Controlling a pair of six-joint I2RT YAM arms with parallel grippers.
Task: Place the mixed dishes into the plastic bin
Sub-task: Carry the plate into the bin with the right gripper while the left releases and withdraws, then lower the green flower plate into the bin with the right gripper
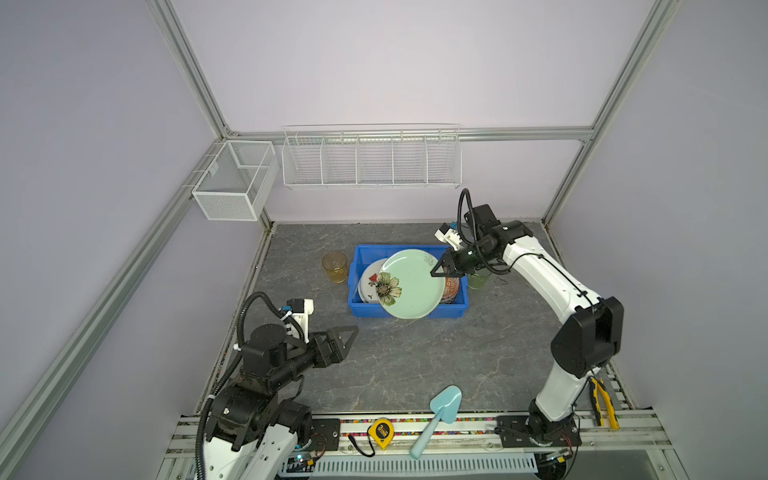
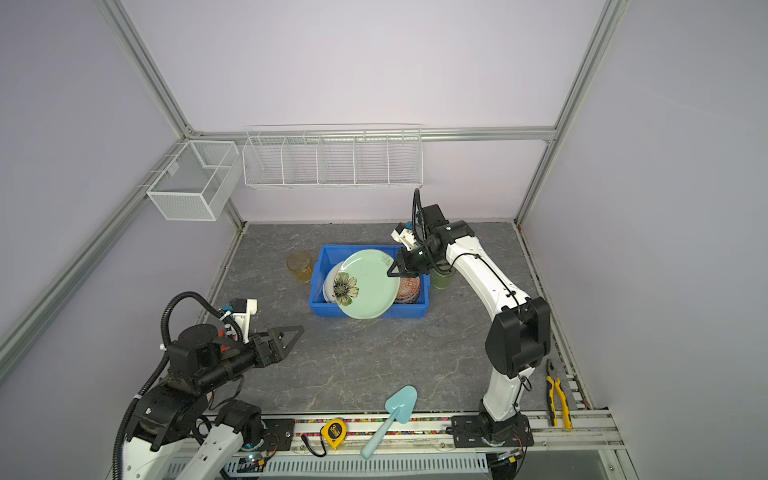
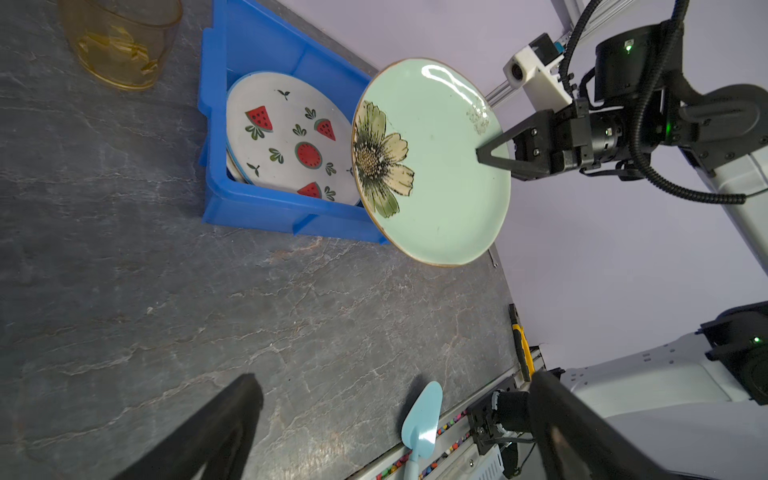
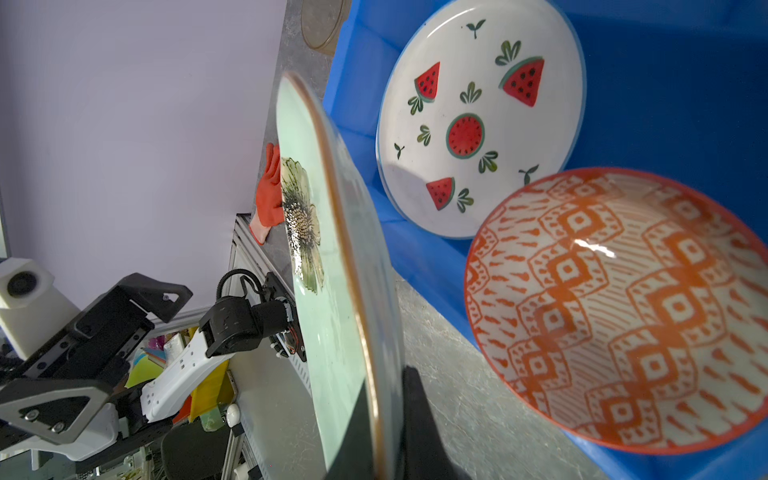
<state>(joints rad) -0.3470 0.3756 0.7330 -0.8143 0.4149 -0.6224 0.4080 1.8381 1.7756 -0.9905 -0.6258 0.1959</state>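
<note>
The only writing I can find is on the yellow tape measure (image 1: 382, 433) at the front rail, whose label carries a large figure that looks like a 3; the rest is too small to read. A small grey mark on the mint-green plate (image 1: 411, 282) may be script, but I cannot make it out. My right pincer (image 1: 436, 272) is pressed together on that plate's rim, on the side opposite the painted flower and just beside the grey mark. The plate hangs tilted in the air over the blue bin (image 1: 362, 254), its lower edge reaching past the bin's front wall in both top views. Inside the bin the watermelon plate (image 4: 478, 120) leans against the left wall and the orange-patterned bowl (image 4: 623, 307) sits at the right end. The amber cup (image 1: 335, 266) stands on the bench (image 1: 415, 357) just left of the bin, the green cup (image 1: 478, 280) just right of it. My left pincer (image 1: 347, 338) is spread wide, holding nothing, well apart from the bin.
</note>
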